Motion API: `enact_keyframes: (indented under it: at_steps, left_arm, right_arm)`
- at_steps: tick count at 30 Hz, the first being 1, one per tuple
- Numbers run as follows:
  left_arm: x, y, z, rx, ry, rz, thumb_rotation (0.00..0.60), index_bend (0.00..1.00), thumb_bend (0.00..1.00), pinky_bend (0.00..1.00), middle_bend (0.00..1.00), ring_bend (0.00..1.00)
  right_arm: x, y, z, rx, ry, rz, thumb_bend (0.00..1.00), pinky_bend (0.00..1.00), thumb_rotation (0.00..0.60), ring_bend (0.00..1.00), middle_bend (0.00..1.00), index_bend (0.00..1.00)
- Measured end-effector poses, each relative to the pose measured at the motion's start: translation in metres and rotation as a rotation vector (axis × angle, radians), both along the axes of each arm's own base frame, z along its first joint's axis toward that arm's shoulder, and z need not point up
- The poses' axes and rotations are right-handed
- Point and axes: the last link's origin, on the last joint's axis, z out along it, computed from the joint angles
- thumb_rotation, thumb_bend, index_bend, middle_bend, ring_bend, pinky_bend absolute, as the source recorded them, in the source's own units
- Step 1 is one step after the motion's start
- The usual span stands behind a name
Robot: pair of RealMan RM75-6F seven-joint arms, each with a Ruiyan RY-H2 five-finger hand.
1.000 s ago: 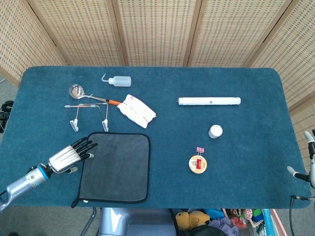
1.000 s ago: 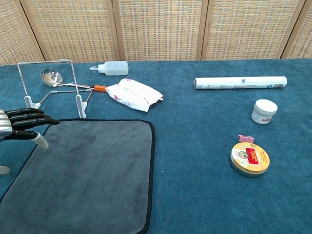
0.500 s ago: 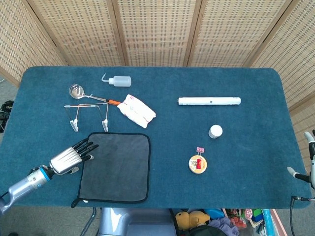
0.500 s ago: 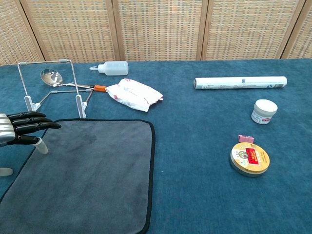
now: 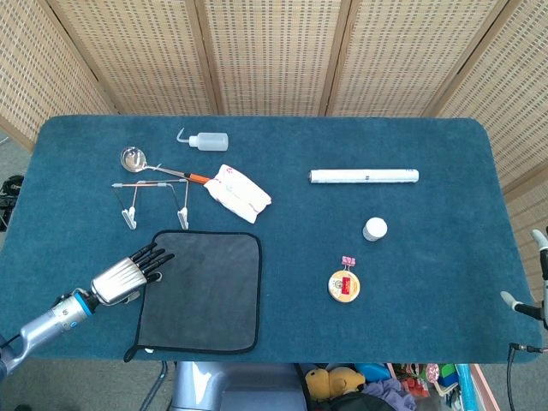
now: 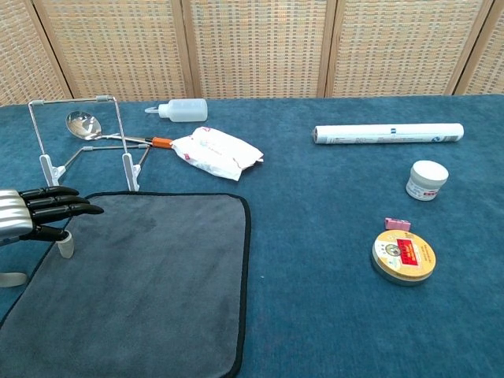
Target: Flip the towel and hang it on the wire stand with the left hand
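The left robot hand (image 5: pixel 127 274) hovers at the left edge of the grey towel (image 5: pixel 202 291), fingers (image 6: pixel 61 209) straight and slightly apart, holding nothing. The towel lies flat on the blue tabletop (image 5: pixel 428 282), just in front of the wire stand (image 5: pixel 154 201). Behind the stand lies a capped squeeze bottle (image 5: pixel 205 140), contents indiscernible.

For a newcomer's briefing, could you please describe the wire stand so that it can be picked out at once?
On the blue table, look to the far left, just beyond the grey towel. The thin metal wire stand rises there on white feet, an upright open frame, unlike the steel ladle lying flat behind it.
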Motion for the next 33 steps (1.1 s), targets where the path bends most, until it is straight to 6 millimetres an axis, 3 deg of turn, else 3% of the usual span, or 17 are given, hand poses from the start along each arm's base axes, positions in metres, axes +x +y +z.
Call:
enact_keyframes:
  at_steps: [21,33]
  left_arm:
    - [0.015,0.003,-0.001,0.019,-0.024,-0.069,0.600,0.43,0.34,0.00,0.00,0.00]
    - [0.019,0.002,-0.002,0.024,-0.037,-0.094,0.600,0.58,0.40,0.00,0.00,0.00]
  right_arm:
    - [0.000,0.002,0.000,0.016,0.000,-0.006,0.00,0.00,0.600,0.00,0.00,0.00]
    - [0.001,0.002,0.000,0.020,-0.005,-0.003,0.00,0.00,0.600,0.00,0.00,0.00]
